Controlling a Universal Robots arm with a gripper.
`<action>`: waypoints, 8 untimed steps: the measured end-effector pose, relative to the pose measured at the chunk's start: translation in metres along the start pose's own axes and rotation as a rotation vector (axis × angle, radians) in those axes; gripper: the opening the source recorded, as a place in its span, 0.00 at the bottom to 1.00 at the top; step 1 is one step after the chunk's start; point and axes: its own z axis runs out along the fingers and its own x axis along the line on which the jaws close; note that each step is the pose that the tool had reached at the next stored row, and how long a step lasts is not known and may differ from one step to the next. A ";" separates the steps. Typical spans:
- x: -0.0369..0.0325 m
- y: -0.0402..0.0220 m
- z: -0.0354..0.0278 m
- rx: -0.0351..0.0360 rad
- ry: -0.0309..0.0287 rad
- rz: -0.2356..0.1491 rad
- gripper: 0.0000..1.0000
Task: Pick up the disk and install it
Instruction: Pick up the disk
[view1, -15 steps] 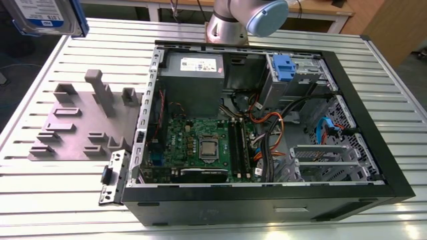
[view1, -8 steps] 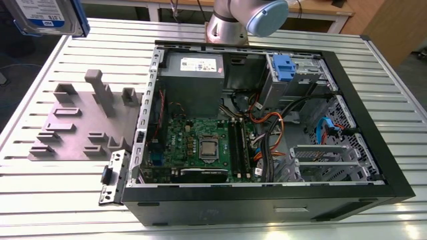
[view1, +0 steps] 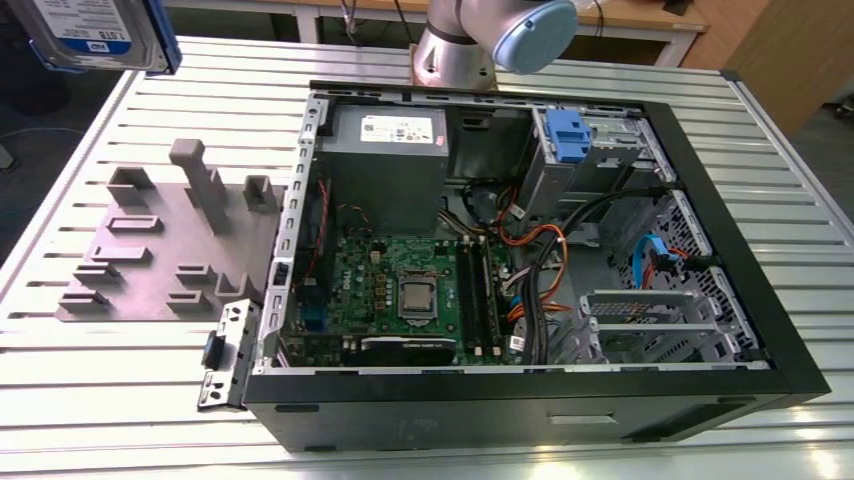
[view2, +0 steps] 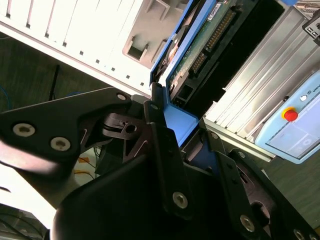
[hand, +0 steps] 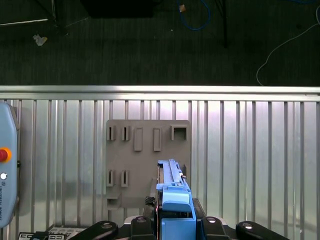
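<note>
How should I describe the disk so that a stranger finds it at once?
From the open black computer case, go past the grey holder plate to the exterior view's top left corner. There the jaws hold the disk up. Unlike the blue clip in the case, it has a silver body and a white-and-blue label.

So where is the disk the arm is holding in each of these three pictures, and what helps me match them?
Exterior view: the disk hangs in the picture's top-left corner, label toward the camera.
First wrist view: it is edge-on, clamped in the gripper, over the grey fixture plate.
Second wrist view: its green circuit-board side faces the camera.
Shared landmark: the grey fixture plate on the slatted table.
</note>
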 end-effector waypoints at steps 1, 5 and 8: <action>0.0000 -0.0003 0.0000 0.0001 0.0000 0.000 0.36; 0.0000 -0.0012 0.0000 0.0000 0.0000 0.000 0.36; 0.0000 -0.0025 0.0000 0.0000 0.0000 0.000 0.36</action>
